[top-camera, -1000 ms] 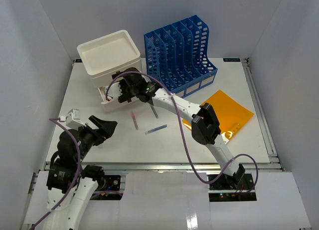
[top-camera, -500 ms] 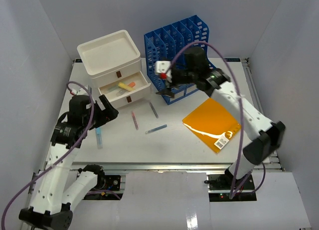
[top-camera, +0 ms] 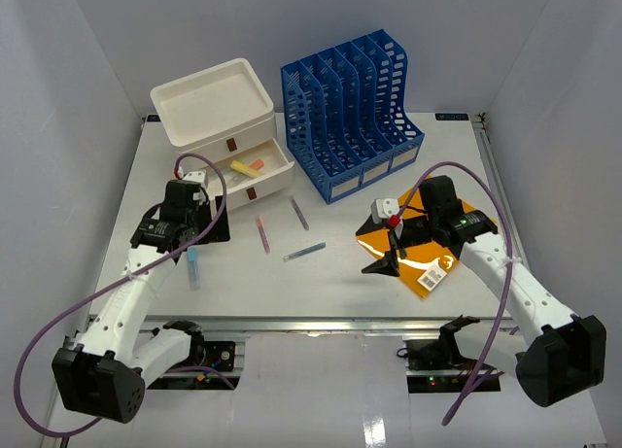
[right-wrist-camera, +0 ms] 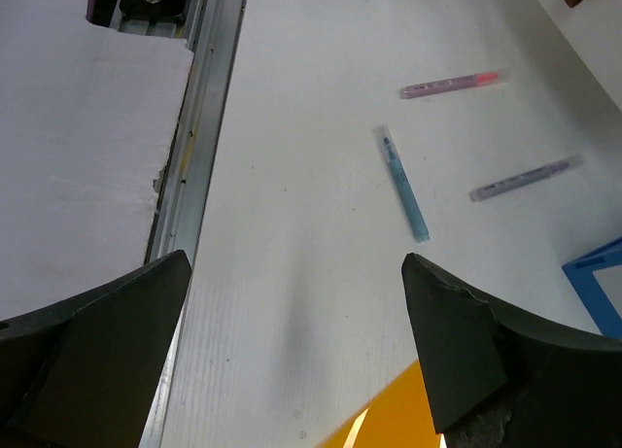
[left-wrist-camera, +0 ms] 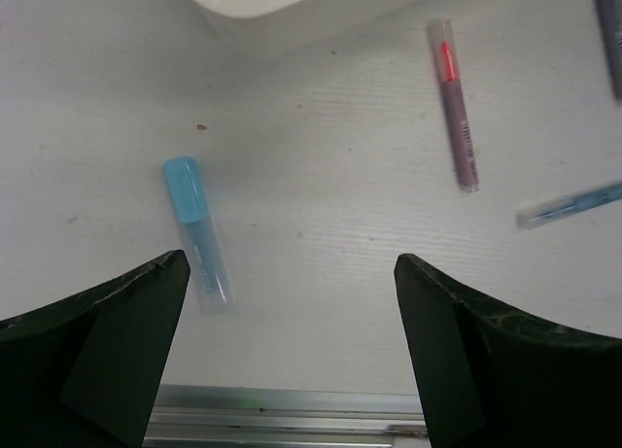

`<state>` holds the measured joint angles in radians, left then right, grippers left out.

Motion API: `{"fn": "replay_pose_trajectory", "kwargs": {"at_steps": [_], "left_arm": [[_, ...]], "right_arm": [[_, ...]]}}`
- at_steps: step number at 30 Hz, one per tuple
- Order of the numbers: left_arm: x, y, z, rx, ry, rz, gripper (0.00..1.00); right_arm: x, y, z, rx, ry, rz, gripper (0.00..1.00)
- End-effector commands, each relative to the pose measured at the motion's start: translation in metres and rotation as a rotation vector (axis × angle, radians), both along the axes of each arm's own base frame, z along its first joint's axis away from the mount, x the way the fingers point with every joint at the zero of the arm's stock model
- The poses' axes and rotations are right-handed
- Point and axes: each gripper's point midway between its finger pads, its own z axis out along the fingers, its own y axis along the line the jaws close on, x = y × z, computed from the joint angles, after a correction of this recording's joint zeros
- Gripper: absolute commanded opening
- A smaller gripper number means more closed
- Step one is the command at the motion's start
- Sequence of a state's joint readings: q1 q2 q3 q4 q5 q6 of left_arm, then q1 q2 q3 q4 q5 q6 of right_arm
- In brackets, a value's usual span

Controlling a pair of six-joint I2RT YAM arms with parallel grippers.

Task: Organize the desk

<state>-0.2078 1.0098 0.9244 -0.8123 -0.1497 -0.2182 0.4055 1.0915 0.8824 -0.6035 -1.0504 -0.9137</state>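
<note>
Desk (top-camera: 321, 288) lies below left pincer (left-wrist-camera: 290, 273) and right pincer (right-wrist-camera: 295, 273).

Top external: high above the near edge, facing down over the whole worktop (top-camera: 321, 292). Left wrist: close, facing down at a slant. Right wrist: farther off, oblique. All three share the pink pen (left-wrist-camera: 455, 108) and blue pen (right-wrist-camera: 404, 184).

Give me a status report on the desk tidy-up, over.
Left gripper open, empty, by the blue pen. Right gripper open, empty, at the orange folder edge. Desk untidy: three more pens loose, drawer open. Nothing blocking.
</note>
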Motion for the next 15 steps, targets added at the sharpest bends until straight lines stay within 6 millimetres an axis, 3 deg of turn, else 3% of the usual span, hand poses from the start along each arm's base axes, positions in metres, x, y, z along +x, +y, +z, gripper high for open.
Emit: {"fn": "replay_pose_trajectory", "kwargs": {"at_steps": [1,12,15], "left_arm": [[0.027,0.005,0.007,0.064,-0.147,-0.095,0.98],[0.029,0.023,-0.058,0.072,0.014,-0.05,0.98],[0.037,0.031,-0.048,0.07,-0.021,-0.012,0.97]], "right_arm": [[-0.002,-0.008,0.02,0.118,-0.035,0.023,0.96],[-0.003,-0.014,0.024,0.126,-0.091,0.002,0.96],[-0.002,-0.015,0.023,0.123,-0.087,-0.003,0.96]]}}
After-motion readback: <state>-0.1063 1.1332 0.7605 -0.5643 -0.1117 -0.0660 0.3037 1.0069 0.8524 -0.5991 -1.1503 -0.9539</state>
